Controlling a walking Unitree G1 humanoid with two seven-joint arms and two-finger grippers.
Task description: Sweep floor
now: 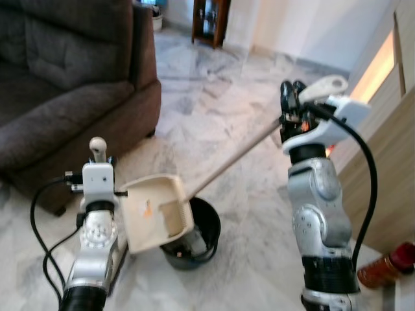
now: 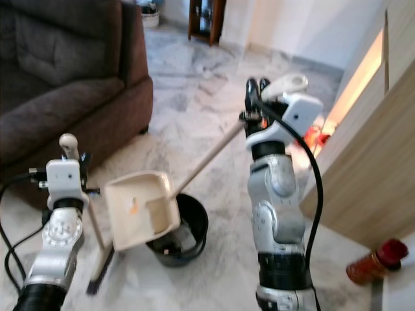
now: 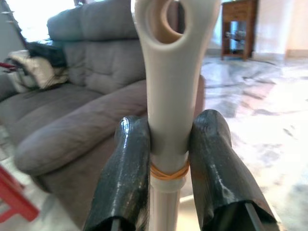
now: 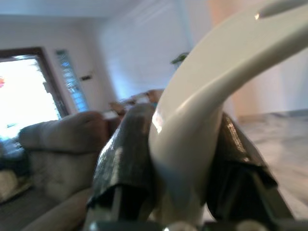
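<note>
Right claw point(image 1: 292, 91), raised at chest height, is clamped on the curved top end of the dustpan handle point(image 1: 237, 159); in its wrist view both black fingers point(image 4: 126, 159) press the cream grip from either side. From that claw the handle runs as one long straight shaft down and toward our left, ending at the dustpan point(image 1: 155, 210), which hangs tipped on edge with its open face turned toward us, directly above the black bin point(image 1: 194, 236) on the marble floor point(image 1: 214, 103).

Left claw point(image 1: 98, 159) is closed around the broom handle point(image 3: 171, 96) just below its hanging-hole end; a rubber band sits at the grip line. The broom stands near vertical below this claw, its bristle head point(image 2: 100, 269) resting on the floor beside the bin.

We judge both tools light, rigid plastic, smooth and prone to twist in a two-finger pinch. The dustpan's weight sits far from the right claw, so leverage is high; a hold lower on the shaft would steady it. Beyond the left claw stands a brown sofa point(image 1: 65, 78).
</note>
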